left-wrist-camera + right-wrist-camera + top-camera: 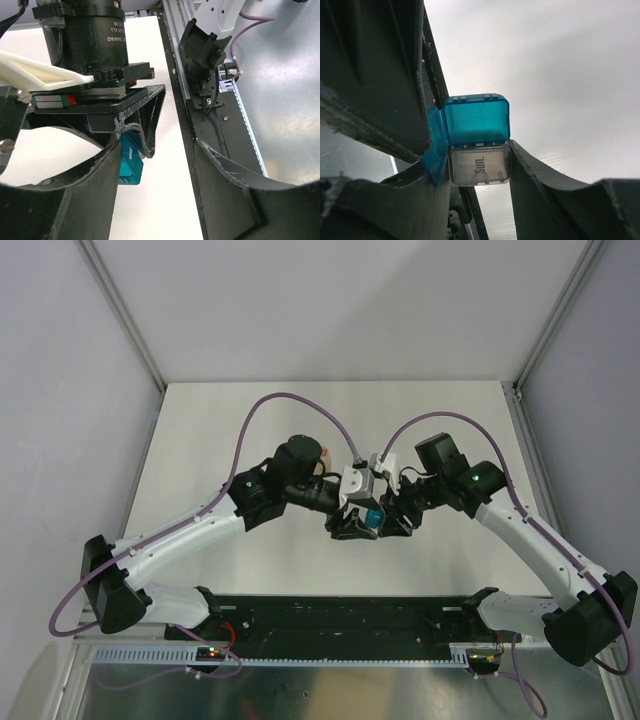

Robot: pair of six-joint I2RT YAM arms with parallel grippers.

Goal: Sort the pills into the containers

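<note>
The white table point(250, 410) bears a small amber vial point(323, 453) near its middle, partly hidden.

Wide view from above now: a white counter point(300, 410) fills the middle of the cell, matte and evenly lit, with no hard shadows on it. The far wall point(330, 300) is a plain pale grey panel. The left wall point(50, 390) and right wall point(600, 440) match it and close the space in. Two aluminium posts slant down to the far corners, the left post point(117, 310) and the right post point(557, 315). Along the near edge sits a black base plate point(340, 612), then a slotted rail point(330, 653). Nearest of all is a brushed metal sheet point(330, 690), catching a soft, cloudy glare. The light is diffuse everywhere, cool and flat.
</note>
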